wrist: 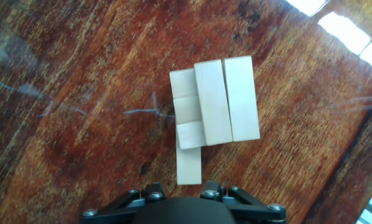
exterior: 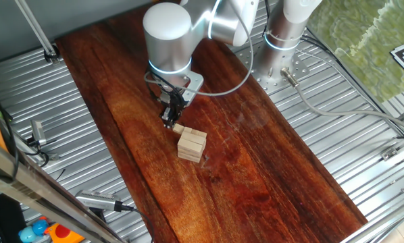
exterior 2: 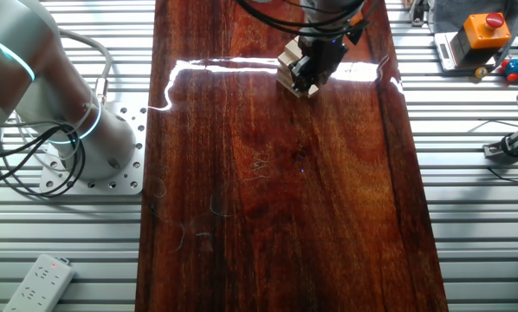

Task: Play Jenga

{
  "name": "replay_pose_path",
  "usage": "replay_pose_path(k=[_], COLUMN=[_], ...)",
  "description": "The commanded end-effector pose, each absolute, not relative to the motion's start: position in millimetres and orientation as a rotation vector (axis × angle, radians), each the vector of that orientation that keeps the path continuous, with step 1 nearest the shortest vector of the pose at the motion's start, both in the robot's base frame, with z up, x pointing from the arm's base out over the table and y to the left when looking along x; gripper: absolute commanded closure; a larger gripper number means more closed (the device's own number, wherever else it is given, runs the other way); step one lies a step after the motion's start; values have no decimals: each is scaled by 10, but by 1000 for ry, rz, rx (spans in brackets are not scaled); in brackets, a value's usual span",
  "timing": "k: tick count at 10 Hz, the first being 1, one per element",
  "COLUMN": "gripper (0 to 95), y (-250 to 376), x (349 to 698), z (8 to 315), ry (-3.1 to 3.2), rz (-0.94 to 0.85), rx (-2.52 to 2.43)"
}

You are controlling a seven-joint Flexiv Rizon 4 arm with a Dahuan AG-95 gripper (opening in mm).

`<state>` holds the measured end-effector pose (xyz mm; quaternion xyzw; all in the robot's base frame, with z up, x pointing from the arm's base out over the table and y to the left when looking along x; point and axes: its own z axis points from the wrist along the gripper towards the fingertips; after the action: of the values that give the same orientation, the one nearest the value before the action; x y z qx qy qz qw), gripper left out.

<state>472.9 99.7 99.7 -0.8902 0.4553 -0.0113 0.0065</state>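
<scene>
Bare wooden tabletop (exterior: 256,155) surrounds the Jenga stack (exterior: 192,145) on all sides.

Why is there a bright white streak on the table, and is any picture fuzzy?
In the other fixed view, light glares off the shiny table beside the Jenga stack. In the hand view, bright patches sit at the top-right corner and the wood looks slightly soft. One fixed view has no strong glare.
</scene>
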Motion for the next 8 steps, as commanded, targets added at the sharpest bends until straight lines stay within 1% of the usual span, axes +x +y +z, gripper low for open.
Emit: replay_pose_path(k=[1, 8], gripper=[570, 570], y=[1012, 1052], x=[4744, 4768], z=[981, 851], ry=[1424, 1393], rz=[-42, -59], rx=[-2784, -2792])
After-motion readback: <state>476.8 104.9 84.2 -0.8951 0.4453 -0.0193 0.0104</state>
